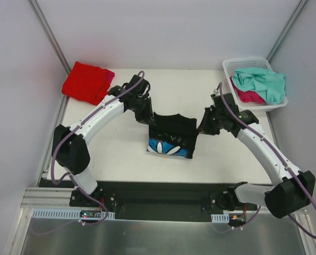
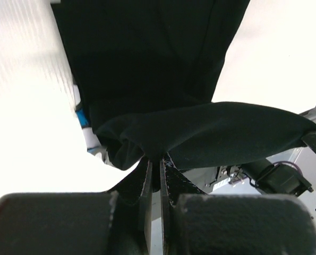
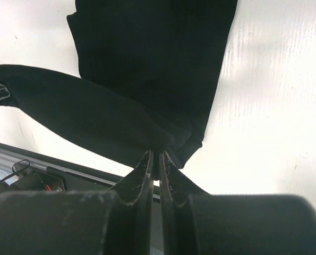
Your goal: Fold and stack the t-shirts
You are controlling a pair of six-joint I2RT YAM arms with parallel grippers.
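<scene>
Red tee [image 1: 86, 82] is folded and parked upper left. I've got the black tee [image 1: 171, 133] mid-frame, with the left gripper [image 2: 155, 161] and right gripper [image 3: 156, 155] each pinching a near corner. The teal tee [image 1: 266, 82] and pink tee [image 1: 249, 97] sit unfolded in the basket [image 1: 242, 61], upper right.

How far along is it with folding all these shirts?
Done: a folded bright red cloth shirt lies at the far left corner of the table. In hand: the left gripper and right gripper are both shut on the near edge of the black t-shirt, partly folded. Left: the crumpled teal-mint shirt and magenta-pink shirt wait in the white plastic lattice basket.
</scene>
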